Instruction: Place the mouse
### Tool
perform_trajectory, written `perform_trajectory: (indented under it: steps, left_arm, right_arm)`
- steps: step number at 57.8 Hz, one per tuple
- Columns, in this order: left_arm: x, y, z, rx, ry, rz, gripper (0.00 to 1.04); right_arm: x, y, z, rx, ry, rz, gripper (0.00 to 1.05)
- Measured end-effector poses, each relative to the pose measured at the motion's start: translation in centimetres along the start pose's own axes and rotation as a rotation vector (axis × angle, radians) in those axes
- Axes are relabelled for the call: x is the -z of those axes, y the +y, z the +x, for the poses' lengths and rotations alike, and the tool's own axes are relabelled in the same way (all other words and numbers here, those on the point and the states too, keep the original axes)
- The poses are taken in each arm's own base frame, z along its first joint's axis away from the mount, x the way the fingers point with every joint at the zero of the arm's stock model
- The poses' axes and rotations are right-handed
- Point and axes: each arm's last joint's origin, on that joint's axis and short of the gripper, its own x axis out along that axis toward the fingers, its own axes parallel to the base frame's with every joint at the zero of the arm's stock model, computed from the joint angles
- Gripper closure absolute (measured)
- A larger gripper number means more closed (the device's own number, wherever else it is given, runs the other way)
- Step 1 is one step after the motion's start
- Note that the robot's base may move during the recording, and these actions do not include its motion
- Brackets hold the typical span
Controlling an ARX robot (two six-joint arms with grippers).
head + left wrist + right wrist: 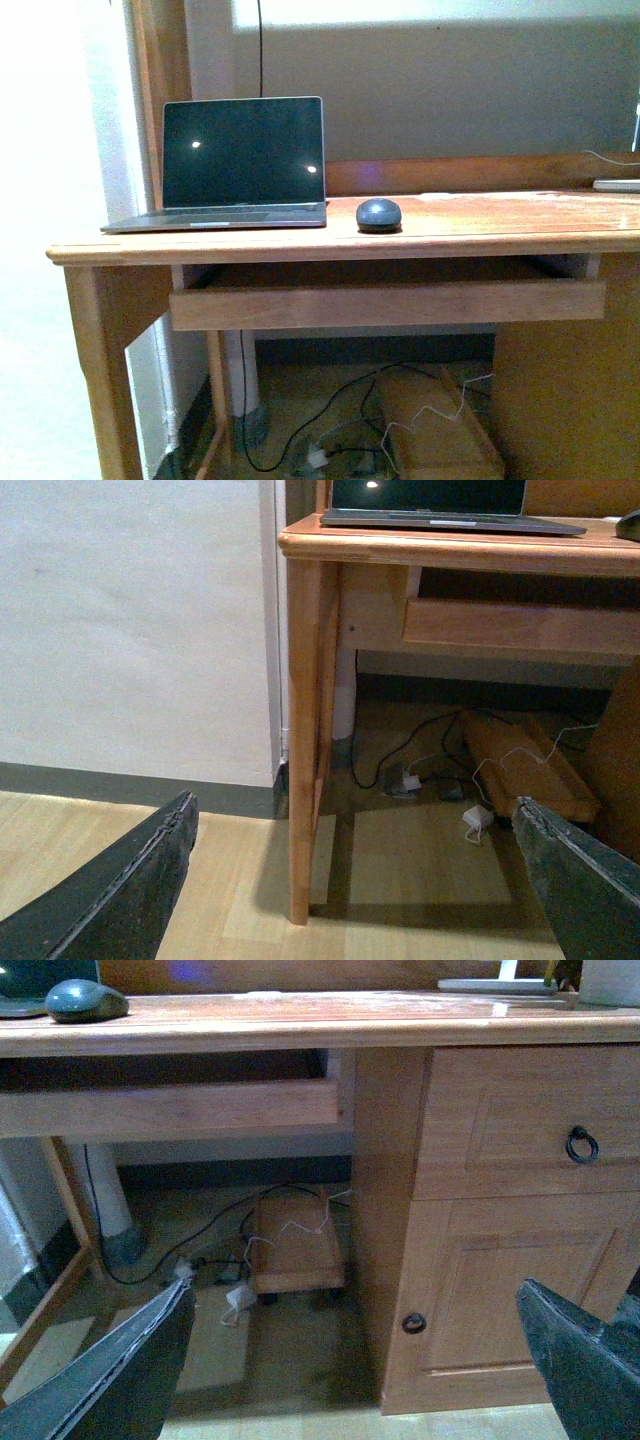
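Wooden desk [480, 235] against a grey wall, shallow drawer [385, 303] under its top pulled partly out, cables on the floor beneath.

Item: one mouse [379, 214], dark grey, resting flat on the desktop, just right of the laptop and apart from it, near the front edge.

One laptop [240, 160], lid up, screen dark, at the desk's left end.

One flat pale object [617, 185] at the far right, too cropped to name.

One cupboard [500, 1220] on the right, with one ring pull and one round knob.

Left gripper [350, 880]: low, facing the desk's left leg, jaws released, nothing between them.

Right gripper [350, 1360]: low, facing the cupboard, jaws released, empty.

Judgement: the mouse already appears set down; if it needs moving, approach from above, close across its narrow sides, and keep clear of the laptop edge
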Motion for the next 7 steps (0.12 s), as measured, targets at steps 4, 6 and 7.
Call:
perform_trajectory:
  steps: [4, 6, 7]
  left_arm:
    - [0.0, 0.0, 0.0, 0.0, 0.0, 0.0, 0.08]
    - [0.0, 0.0, 0.0, 0.0, 0.0, 0.0, 0.08]
    - [0.0, 0.0, 0.0, 0.0, 0.0, 0.0, 0.08]
  right_arm:
    - [0.0, 0.0, 0.0, 0.0, 0.0, 0.0, 0.08]
    - [0.0, 0.0, 0.0, 0.0, 0.0, 0.0, 0.08]
    - [0.0, 0.0, 0.0, 0.0, 0.0, 0.0, 0.08]
